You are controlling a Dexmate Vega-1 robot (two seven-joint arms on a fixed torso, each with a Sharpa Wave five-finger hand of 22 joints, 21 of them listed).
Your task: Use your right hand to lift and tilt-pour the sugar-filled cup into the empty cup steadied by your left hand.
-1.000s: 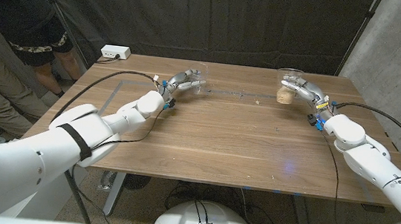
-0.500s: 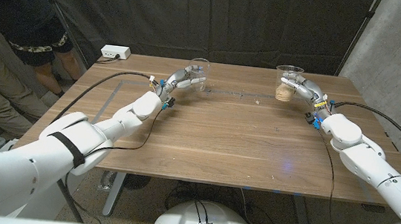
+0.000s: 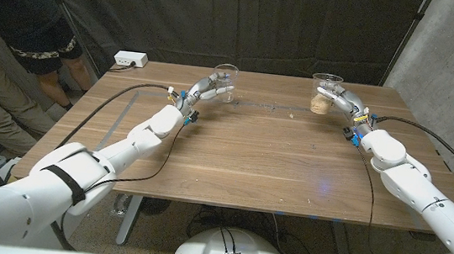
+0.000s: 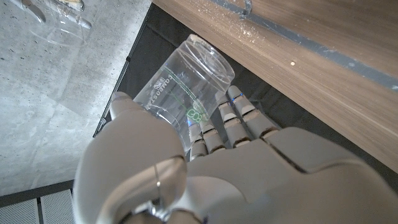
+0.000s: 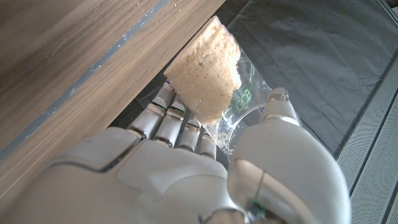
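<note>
Your right hand (image 3: 337, 98) wraps its fingers (image 5: 177, 127) around the sugar-filled cup (image 3: 324, 96), thumb on the opposite wall, right of centre on the wooden table (image 3: 249, 159); your left hand (image 3: 211, 88) closes the same way on the empty cup (image 3: 225, 82) a little left of centre, and both cups stand upright near the table's back edge, well apart from each other

The risks ahead, as judgements: the two cups sit too far apart for a pour, so tilting before you bring the full one over the empty rim would likely send sugar onto the table; the clear plastic walls look thin, and a hard squeeze could buckle either cup or pop it loose; sugar packed into one lump may drop all at once and overshoot; a loose left hold could let the receiving cup tip under the falling load

Count: two clear cups, one holding tan sugar and one holding nothing, two robot hands, one table, one white box (image 3: 131, 59) at the back-left corner, and two people off to the left
</note>
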